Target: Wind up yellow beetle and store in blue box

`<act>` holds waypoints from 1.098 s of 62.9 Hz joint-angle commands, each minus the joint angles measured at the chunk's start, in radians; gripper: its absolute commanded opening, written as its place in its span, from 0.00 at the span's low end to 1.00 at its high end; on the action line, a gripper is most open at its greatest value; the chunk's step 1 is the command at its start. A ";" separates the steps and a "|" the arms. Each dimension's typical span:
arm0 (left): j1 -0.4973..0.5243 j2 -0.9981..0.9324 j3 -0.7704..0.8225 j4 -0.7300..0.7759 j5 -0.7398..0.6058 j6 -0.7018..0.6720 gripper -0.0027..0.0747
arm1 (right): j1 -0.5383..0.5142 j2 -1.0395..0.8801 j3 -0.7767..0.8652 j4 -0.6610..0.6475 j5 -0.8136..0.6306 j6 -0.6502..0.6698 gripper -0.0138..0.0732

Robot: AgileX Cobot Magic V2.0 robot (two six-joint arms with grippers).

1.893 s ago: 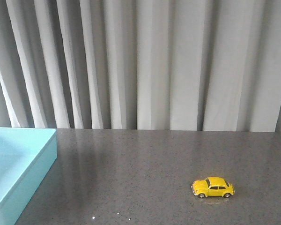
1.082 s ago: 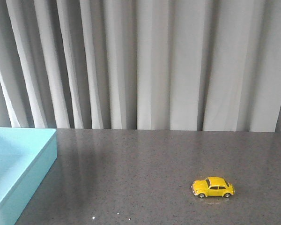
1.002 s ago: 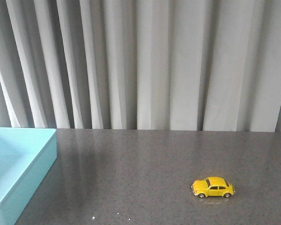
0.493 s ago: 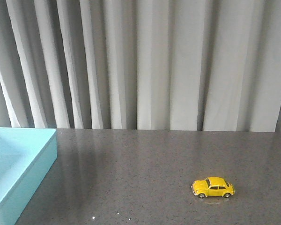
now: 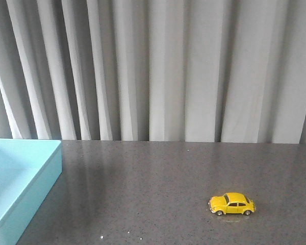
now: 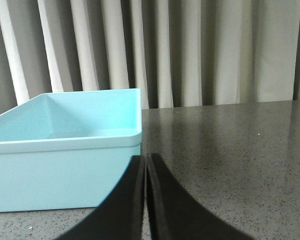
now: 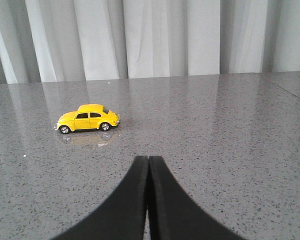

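The yellow beetle (image 5: 232, 204) stands on its wheels on the dark speckled table, right of centre and near the front, side-on with its nose to the left. In the right wrist view the yellow beetle (image 7: 88, 118) sits well ahead of my right gripper (image 7: 148, 159), which is shut with nothing in it. The blue box (image 5: 20, 191) lies at the table's left edge, partly cut off. My left gripper (image 6: 145, 157) is shut and empty, close to the blue box (image 6: 65, 175) and beside its near corner. Neither arm shows in the front view.
A grey pleated curtain (image 5: 158, 71) hangs behind the table's far edge. The speckled tabletop (image 5: 143, 189) stretches between the box and the car.
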 commanded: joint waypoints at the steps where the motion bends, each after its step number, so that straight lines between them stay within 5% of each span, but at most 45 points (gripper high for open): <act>1: -0.006 -0.014 -0.008 -0.002 -0.081 -0.008 0.03 | -0.002 -0.010 0.003 0.035 -0.082 0.003 0.15; 25: -0.006 -0.014 -0.057 -0.004 -0.227 -0.135 0.03 | -0.002 0.000 -0.044 0.144 -0.131 0.000 0.15; 36: -0.006 0.055 -0.281 0.007 -0.035 -0.095 0.03 | -0.002 0.101 -0.237 0.149 -0.029 -0.010 0.15; 54: -0.006 0.476 -0.732 0.005 0.319 0.019 0.03 | -0.002 0.435 -0.688 0.041 0.320 -0.012 0.15; 69: -0.006 0.706 -0.828 -0.083 0.414 0.016 0.03 | -0.002 0.666 -0.821 0.018 0.501 -0.042 0.15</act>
